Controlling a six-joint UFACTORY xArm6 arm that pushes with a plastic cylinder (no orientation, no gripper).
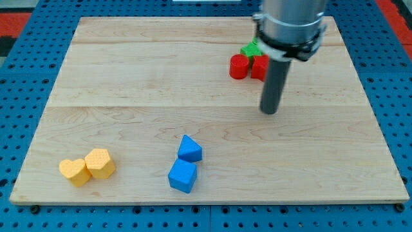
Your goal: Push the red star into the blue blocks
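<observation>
Two blue blocks sit near the view's bottom centre: a blue triangular block (190, 149) and a blue cube (182, 176) just below it, touching. Near the view's top right is a cluster: a red cylinder (239, 66), a red block (259, 67) partly hidden by the arm, likely the red star, and a green block (251, 49) behind them. My tip (270, 111) rests on the board below and slightly right of the red blocks, apart from them, and far up and right of the blue blocks.
A yellow heart block (74, 171) and a yellow hexagonal block (100, 162) lie together at the view's bottom left. The wooden board (129, 77) lies on a blue perforated surface. The arm's body hides part of the top-right cluster.
</observation>
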